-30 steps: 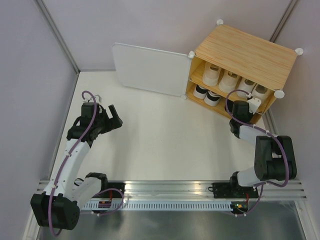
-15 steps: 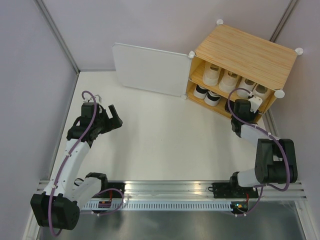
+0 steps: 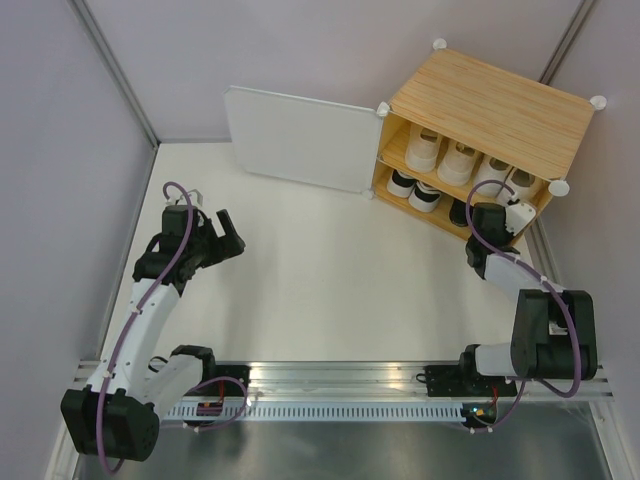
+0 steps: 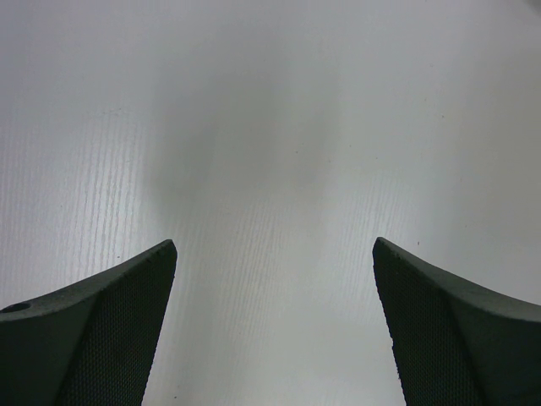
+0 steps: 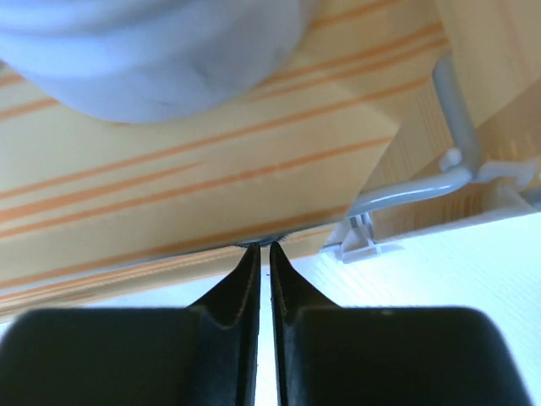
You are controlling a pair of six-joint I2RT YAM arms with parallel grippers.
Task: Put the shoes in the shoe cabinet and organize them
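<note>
The shoe cabinet (image 3: 490,110) stands at the far right with its white door (image 3: 300,140) swung open. Several white and cream shoes (image 3: 458,162) stand on the upper shelf. White shoes with black trim (image 3: 427,196) and a black shoe (image 3: 460,211) are on the lower level. My right gripper (image 3: 486,214) is at the lower right opening. In the right wrist view it (image 5: 264,247) is shut, tips against the wooden shelf edge (image 5: 194,178), with a white shoe (image 5: 152,51) above. My left gripper (image 3: 228,235) is open and empty over the bare table (image 4: 275,245).
A grey wire frame rod (image 5: 448,110) and a white clip (image 5: 359,245) sit just right of my right fingertips. The side walls stand close to the cabinet's right and the table's left. The table (image 3: 330,280) is white.
My right gripper has shifted rightward along the cabinet's lower front, uncovering the black shoe. The left arm has not moved.
</note>
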